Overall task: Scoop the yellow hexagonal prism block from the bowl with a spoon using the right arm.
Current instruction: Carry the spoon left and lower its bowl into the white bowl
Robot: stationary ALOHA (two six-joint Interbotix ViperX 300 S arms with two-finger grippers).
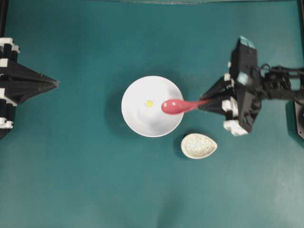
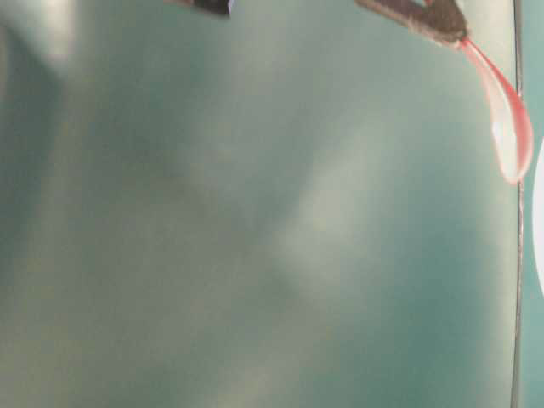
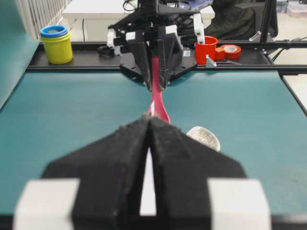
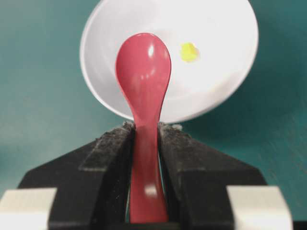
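A teal desk (image 3: 72,120) stood under even light; beyond its far edge was a white table (image 3: 96,7).

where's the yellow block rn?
In the overhead view the yellow block lies inside the white bowl, slightly left of its centre, just left of the spoon scoop held by the right gripper.

The overhead view looks straight down on the bench (image 1: 71,180). The table-level view sits low and close, blurred. Each wrist view looks along its own hand; both share the spoon (image 4: 144,86) with the overhead view.
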